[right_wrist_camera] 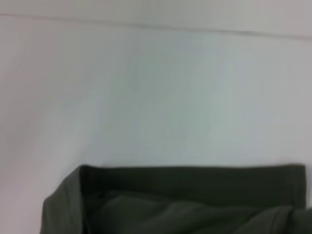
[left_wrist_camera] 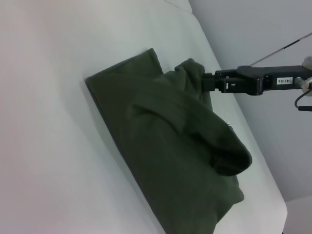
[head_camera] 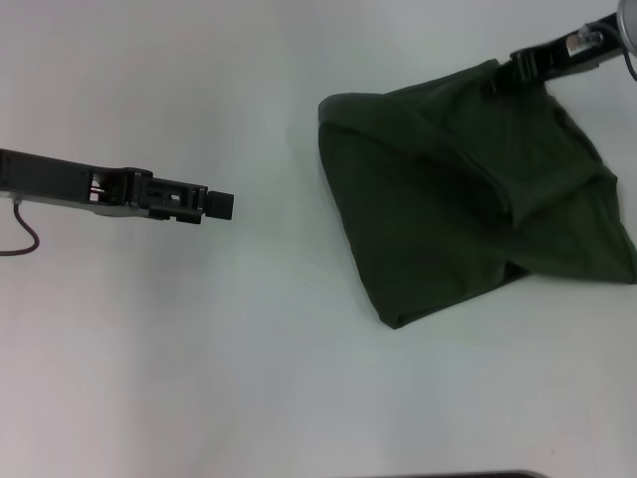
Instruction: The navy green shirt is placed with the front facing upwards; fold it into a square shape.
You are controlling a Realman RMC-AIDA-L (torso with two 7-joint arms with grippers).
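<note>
While the navy green shirt (head_camera: 468,189) sits bunched on the right side of the white table (head_camera: 199,349), the right gripper (head_camera: 520,62) is at its far edge, fingers part open by a raised peak of cloth; the left wrist view shows that peak (left_wrist_camera: 195,73) near the tips. Not a square yet: lopsided shape, one straight folded edge on the side facing the left arm, a loose roll of fabric sagging across the top, a corner trailing toward the table's right edge. No lettering or collar visible from here.

Left gripper (head_camera: 221,204) hovers over bare table, well apart from the shirt, holding nothing, fingertips look closed together.

Handling, my read: light soft cotton, zero stiffness, drapes and drags, layers slide over each other. A single-point grip just makes a tent. Better to take hems or corners, two points along one edge, through all layers, and keep low so the fold lands flat. Main risk: lower layers dragging along and undoing the straight edge.
</note>
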